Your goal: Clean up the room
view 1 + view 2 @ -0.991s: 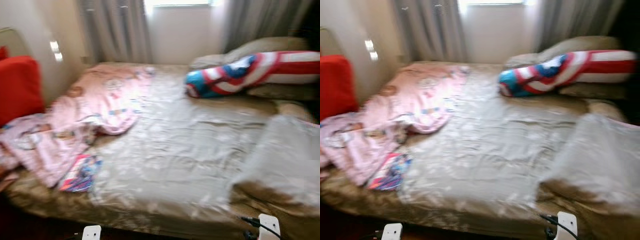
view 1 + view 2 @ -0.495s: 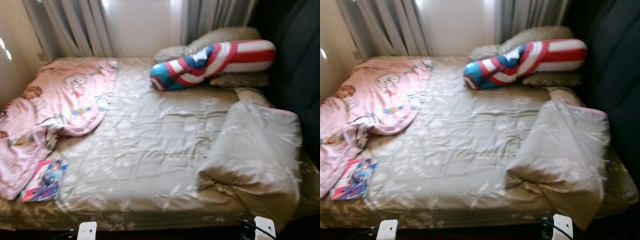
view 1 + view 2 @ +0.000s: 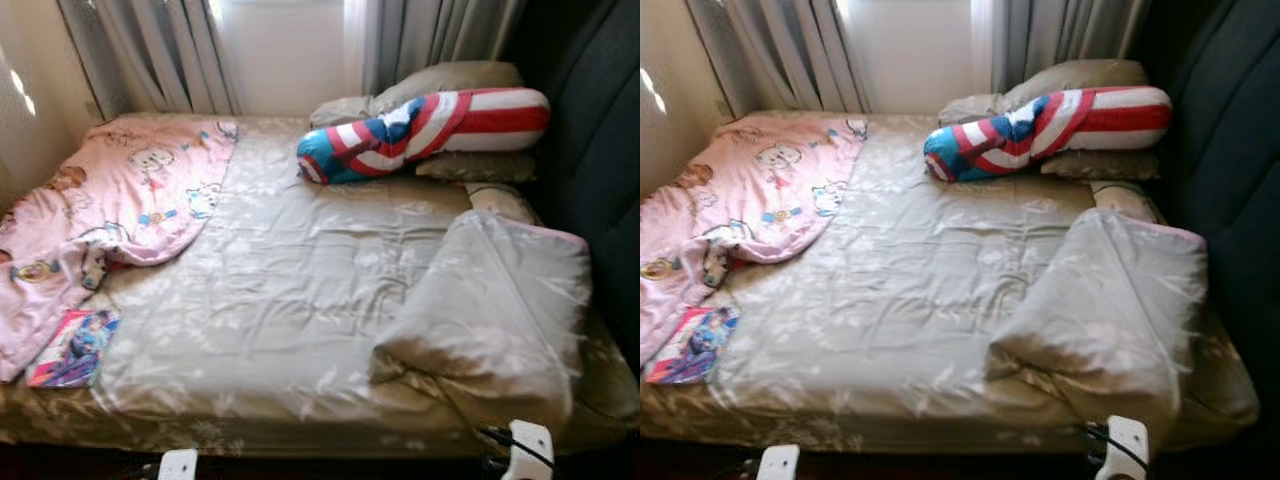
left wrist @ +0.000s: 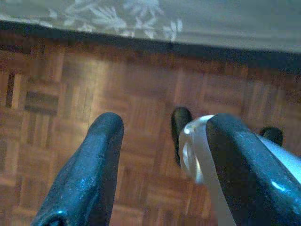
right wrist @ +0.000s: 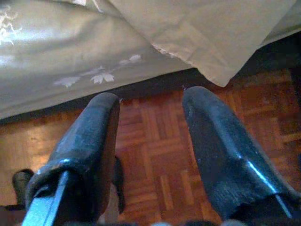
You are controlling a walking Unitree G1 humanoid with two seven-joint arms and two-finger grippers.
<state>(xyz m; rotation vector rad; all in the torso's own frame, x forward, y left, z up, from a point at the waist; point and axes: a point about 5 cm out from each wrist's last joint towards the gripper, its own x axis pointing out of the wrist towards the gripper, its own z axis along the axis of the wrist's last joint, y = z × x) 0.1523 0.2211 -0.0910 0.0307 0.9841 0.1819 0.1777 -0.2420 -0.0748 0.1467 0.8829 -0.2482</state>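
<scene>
Bedspread (image 3: 300, 290) — satiny, glossy cloth.

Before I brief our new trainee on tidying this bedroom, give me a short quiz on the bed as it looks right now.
1. True or false: the pink cartoon-print blanket covers the whole bed.
2. What lies by the blanket's near end: A) colourful picture book B) shoe C) cup?
3. Fill in: the red, white and blue striped bolster rests against the ____.

Key: 1 false, it lies on the robot's left part. 2 A. 3 beige pillows.
</scene>
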